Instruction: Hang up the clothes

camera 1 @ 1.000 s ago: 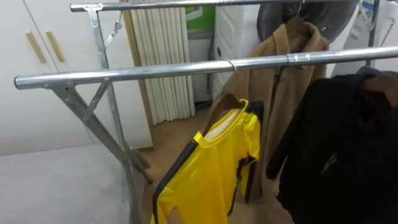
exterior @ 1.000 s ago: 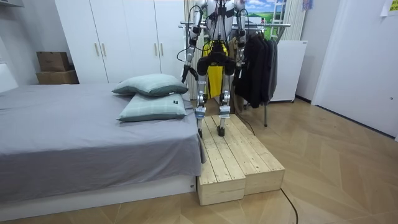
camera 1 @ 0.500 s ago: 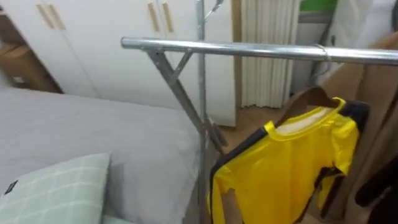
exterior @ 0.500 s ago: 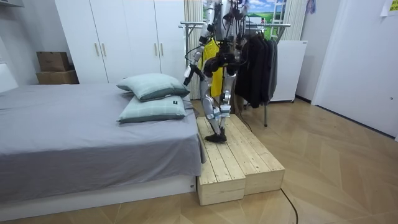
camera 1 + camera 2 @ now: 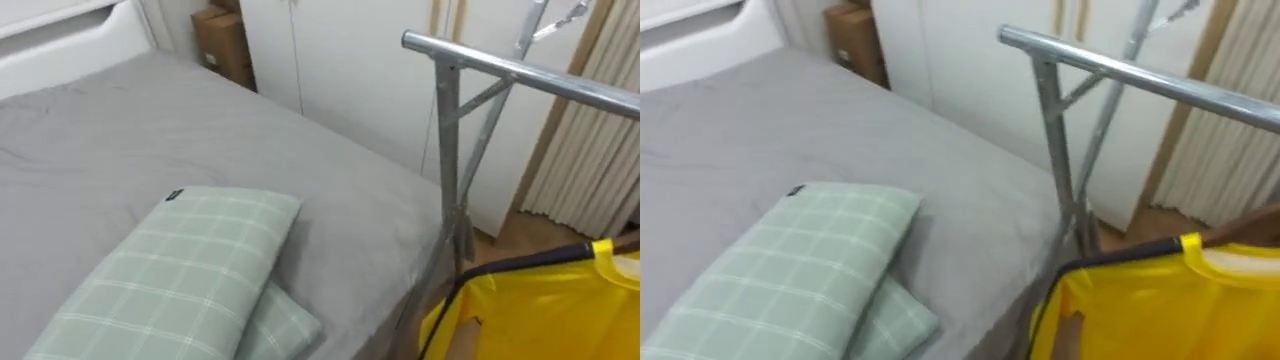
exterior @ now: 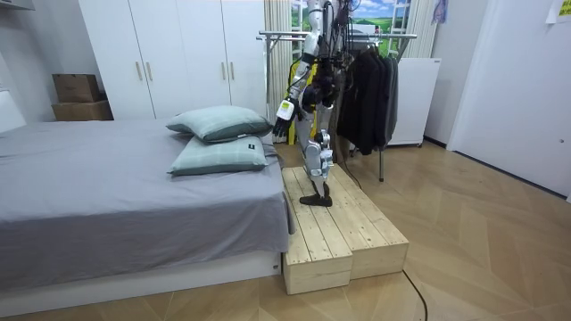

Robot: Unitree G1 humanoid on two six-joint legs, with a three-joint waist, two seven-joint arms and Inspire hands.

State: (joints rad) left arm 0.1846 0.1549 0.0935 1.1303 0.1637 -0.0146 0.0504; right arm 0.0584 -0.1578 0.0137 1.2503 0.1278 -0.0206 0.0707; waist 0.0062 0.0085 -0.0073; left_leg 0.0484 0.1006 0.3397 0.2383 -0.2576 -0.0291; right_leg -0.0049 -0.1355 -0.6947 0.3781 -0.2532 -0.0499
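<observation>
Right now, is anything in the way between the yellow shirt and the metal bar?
Nothing visible. The yellow shirt sits below the metal bar, hanging from it by a brown hanger. The bed and pillows lie to its left.

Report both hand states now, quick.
Left hand: open; it hangs low on the robot's side toward the bed.
Right hand: cannot be told.
</observation>
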